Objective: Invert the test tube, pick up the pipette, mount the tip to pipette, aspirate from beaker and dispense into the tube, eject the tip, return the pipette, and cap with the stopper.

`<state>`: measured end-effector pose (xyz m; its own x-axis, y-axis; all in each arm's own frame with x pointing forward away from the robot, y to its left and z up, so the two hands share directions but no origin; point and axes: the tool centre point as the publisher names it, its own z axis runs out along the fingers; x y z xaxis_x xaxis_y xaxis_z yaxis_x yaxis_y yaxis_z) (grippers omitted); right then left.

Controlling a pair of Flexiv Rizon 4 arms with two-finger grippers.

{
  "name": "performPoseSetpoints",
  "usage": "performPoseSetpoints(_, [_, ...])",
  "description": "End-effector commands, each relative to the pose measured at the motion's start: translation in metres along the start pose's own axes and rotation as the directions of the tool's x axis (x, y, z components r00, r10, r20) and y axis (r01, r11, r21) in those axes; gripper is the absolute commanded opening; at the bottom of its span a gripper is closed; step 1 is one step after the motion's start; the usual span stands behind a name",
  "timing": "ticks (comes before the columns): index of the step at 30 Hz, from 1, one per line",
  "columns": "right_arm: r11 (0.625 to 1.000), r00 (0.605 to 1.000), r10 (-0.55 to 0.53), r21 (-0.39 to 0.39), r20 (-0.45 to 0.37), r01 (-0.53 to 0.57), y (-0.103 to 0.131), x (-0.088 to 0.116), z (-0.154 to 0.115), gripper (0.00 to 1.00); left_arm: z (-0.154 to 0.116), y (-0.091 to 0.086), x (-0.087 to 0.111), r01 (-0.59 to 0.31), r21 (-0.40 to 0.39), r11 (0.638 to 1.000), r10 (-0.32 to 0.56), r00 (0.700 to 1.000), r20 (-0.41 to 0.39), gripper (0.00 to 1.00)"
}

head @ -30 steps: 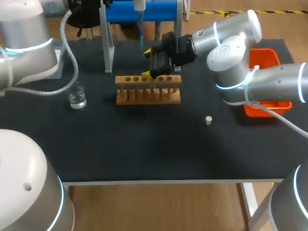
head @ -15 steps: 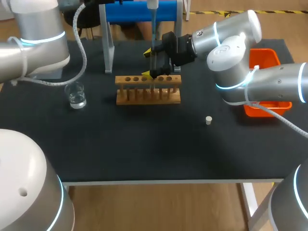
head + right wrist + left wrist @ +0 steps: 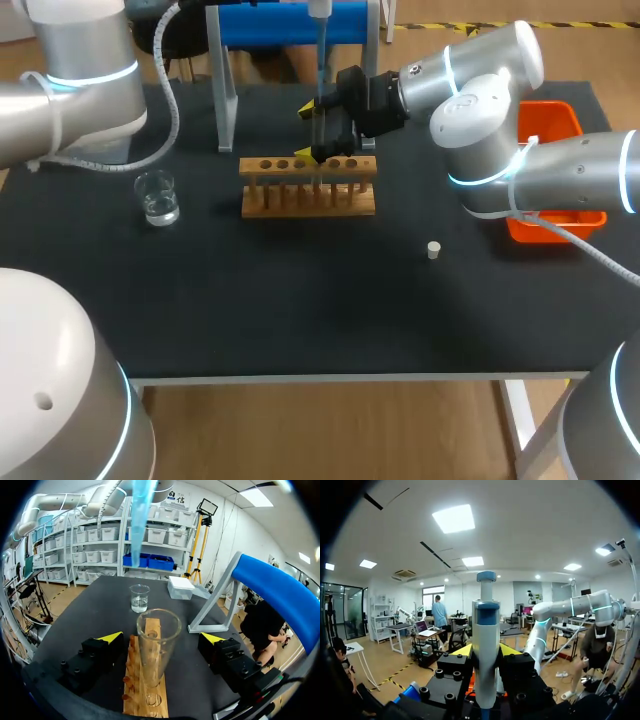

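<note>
Hanging over the rack (image 3: 308, 190), left gripper (image 3: 486, 651) clamps the pipette (image 3: 486, 625); right gripper (image 3: 161, 638) sits slack around the rack's tube (image 3: 156, 662).

My left arm (image 3: 70, 75) comes in from the far left corner, with its big joint bent high over the table's back edge. The left gripper (image 3: 487, 652) has both fingers pressed on the pipette (image 3: 486, 645), one on each side. My right arm (image 3: 480, 90) comes in from the right and stretches to the middle of the table. The right gripper (image 3: 160, 637) has its fingers spread wide, one on each side of the tube (image 3: 156, 640), not touching it.
</note>
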<state>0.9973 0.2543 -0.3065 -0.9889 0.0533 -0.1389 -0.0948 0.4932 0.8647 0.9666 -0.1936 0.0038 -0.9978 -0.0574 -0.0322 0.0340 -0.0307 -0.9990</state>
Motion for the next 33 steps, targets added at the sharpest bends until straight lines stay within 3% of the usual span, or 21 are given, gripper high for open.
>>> performPoseSetpoints(1, [1.000, 1.000, 0.000, 0.002, 0.000, 0.000, 0.000, 0.000, 0.000, 1.00, 0.000, -0.001, -0.001, 0.001, -0.001, 1.000, -0.001, 1.000, -0.004, 0.00])
performPoseSetpoints(17, [1.000, 1.000, 0.000, 0.002, 0.000, 0.000, 0.000, 0.000, 0.000, 1.00, 0.000, -0.001, -0.001, 0.001, -0.001, 1.000, -0.001, 1.000, -0.004, 0.00])
performPoseSetpoints(33, [1.000, 1.000, 0.000, 0.002, 0.000, 0.000, 0.000, 0.000, 0.000, 1.00, 0.007, 0.017, -0.005, 0.002, -0.020, 1.000, -0.003, 1.000, -0.021, 0.00])
